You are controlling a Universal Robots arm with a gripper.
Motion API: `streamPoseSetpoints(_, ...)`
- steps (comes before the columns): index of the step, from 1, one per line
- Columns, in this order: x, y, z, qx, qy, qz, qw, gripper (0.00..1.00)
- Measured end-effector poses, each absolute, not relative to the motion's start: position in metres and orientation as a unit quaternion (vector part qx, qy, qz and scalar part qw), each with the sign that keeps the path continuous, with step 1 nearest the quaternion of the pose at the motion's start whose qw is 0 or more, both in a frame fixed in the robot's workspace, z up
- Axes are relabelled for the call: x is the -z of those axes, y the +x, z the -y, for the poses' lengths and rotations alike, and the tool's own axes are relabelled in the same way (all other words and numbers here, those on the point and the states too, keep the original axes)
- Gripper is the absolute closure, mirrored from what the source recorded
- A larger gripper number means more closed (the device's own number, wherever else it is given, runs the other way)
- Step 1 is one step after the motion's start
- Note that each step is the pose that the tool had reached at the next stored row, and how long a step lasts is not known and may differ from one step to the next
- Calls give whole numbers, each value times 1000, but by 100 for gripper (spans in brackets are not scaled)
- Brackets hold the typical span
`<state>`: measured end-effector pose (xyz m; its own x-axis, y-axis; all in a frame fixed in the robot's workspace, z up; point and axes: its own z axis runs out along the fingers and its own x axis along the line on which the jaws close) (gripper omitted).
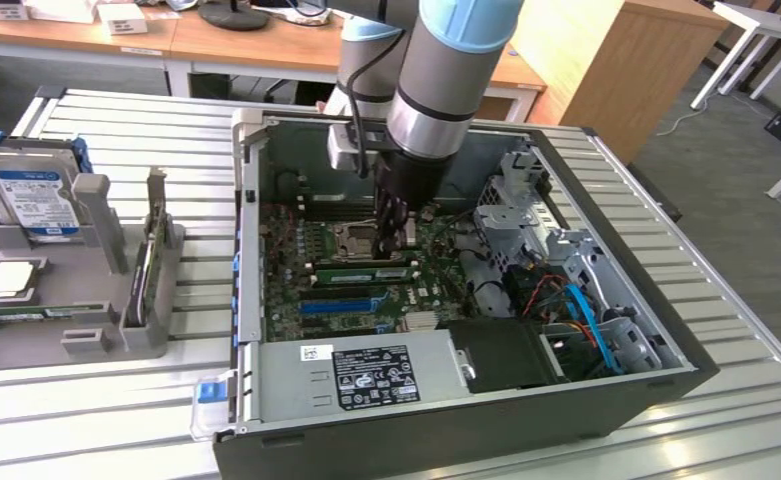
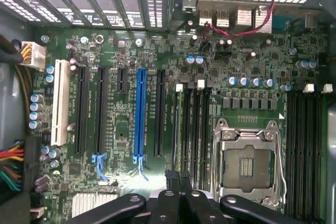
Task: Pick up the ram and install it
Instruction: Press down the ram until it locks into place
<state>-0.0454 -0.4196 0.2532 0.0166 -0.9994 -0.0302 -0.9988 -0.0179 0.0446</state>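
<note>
The ram [image 2: 177,124] is a thin green stick standing edge-on in a memory slot beside the empty CPU socket [image 2: 245,163]. In the exterior view the ram [image 1: 359,266] lies low on the motherboard inside the open computer case [image 1: 250,250]. My gripper [image 1: 393,252] reaches straight down into the case, right over that slot. In the wrist view the gripper [image 2: 177,178] is shut, its black fingertips lined up with the near end of the stick. Nothing shows between the fingers. I cannot tell whether the tips touch the stick.
A long blue expansion slot [image 2: 140,114] and black slots run parallel to the ram. Drive cage and cables [image 1: 564,290] fill the case at the exterior view's right, with the power supply [image 1: 363,375] in front. A grey tray [image 1: 83,345] at the exterior view's left holds a hard drive [image 1: 30,200] and an upright card [image 1: 150,250].
</note>
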Motion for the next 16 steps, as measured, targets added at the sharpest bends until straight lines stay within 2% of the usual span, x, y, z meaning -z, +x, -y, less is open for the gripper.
streamPoseSetpoints(16,-253,-45,420,26,712,702,5,89)
